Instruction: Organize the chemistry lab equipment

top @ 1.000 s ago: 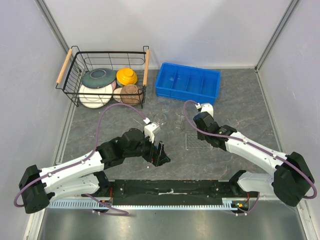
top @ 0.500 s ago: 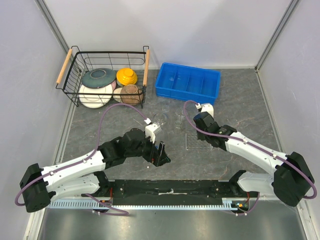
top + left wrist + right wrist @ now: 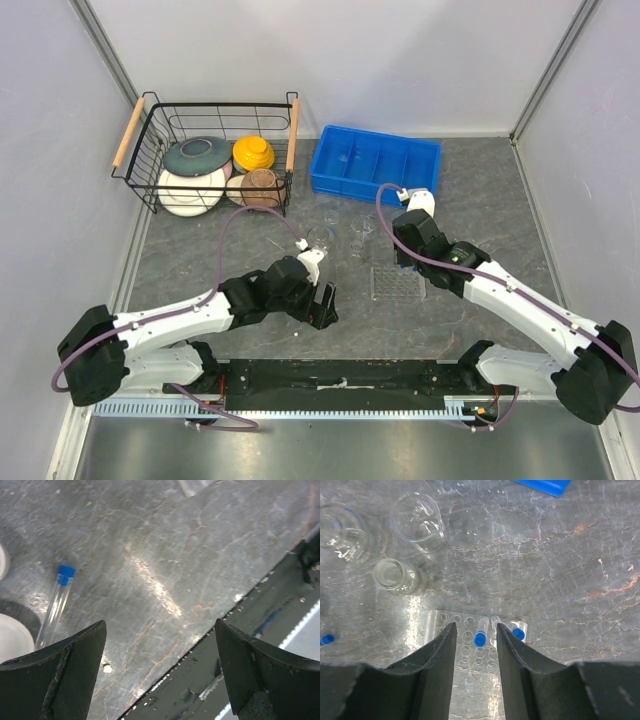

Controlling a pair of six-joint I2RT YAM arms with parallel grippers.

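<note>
Your right gripper hangs tilted over the clear gridded rack, fingers about half apart and gripping nothing. The gap is wider than the blue-capped test tube standing in a well directly beneath it. A second capped tube stands at the rack's right edge. I read the tube under the fingers as seated.

Your left gripper is spread wide and empty, held low over the near part of the table. A loose test tube lies flat on the table left of the rack, beside the left gripper and outside its fingers. You would need to shift across and set the fingers either side of it before closing.

Beyond the rack, a small beaker, a narrow-necked flask and a rounder flask stand upright. They are near the blue divided tray, which I judge to be their likely home.
</note>
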